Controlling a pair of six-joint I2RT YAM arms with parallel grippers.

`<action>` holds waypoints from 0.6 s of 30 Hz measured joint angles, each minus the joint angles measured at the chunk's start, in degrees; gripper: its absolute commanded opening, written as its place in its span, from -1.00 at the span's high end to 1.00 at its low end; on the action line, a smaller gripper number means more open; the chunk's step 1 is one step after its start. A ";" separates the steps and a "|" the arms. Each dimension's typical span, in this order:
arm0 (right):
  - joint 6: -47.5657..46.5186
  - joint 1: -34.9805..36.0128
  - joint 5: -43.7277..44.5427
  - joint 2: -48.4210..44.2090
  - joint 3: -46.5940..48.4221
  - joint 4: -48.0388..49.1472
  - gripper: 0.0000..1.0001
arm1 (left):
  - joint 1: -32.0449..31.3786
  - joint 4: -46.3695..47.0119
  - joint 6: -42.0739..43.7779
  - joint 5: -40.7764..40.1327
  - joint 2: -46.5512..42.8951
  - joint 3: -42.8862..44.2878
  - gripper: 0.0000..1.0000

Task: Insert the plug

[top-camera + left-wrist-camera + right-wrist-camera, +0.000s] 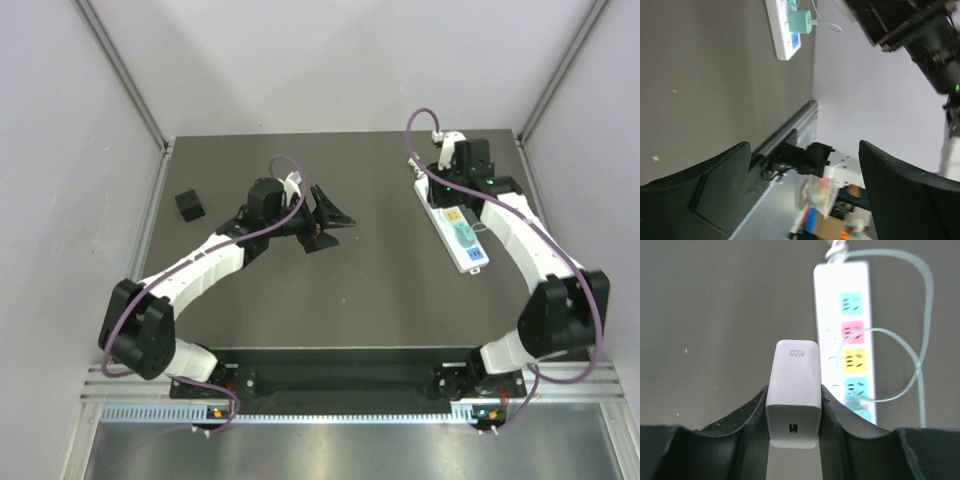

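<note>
Near the far right corner of the bench point(380, 300), the right hand point(793, 392) is closed narrow on the plug point(792, 370), pinching its two flat sides. That grip seems chosen to keep the block square to the wrist and leave its far end free for the sockets. The prongs are hidden from every view. The plug hangs above the bench just short of the power strip point(850, 330), a little to one side of it and not yet touching.

The plug is a smooth white charger block with rounded corners. It has "80W" printed on its top face and a small port in the end facing the wrist camera. The strip shows teal, pink and yellow socket panels. A mint adapter point(465, 237) with a looping cable point(920, 370) already fills one end.

The left hand point(804, 147) stands wide and empty over the middle of the bench, well apart, likely parked clear. A black cube point(188, 205) sits near the left edge.
</note>
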 measured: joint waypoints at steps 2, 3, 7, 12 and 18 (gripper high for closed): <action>-0.26 -0.07 -1.44 4.79 1.46 -2.69 1.00 | 0.61 -5.86 6.38 -1.44 -1.86 2.03 -0.86; -0.46 -0.20 -1.97 6.93 2.14 -4.26 1.00 | 0.96 -8.26 9.22 -2.23 -3.04 2.54 -0.86; -0.98 -1.42 -2.27 13.88 5.42 -8.63 1.00 | 2.16 -15.65 17.31 -6.23 -7.78 2.62 -0.87; -1.55 -4.26 -2.36 18.05 9.73 -10.62 1.00 | 3.41 -18.16 22.60 -9.25 -12.02 0.63 -0.88; -2.01 -6.38 -2.84 21.16 12.33 -10.58 1.00 | 5.05 -19.63 25.35 -9.86 -12.57 -0.22 -0.88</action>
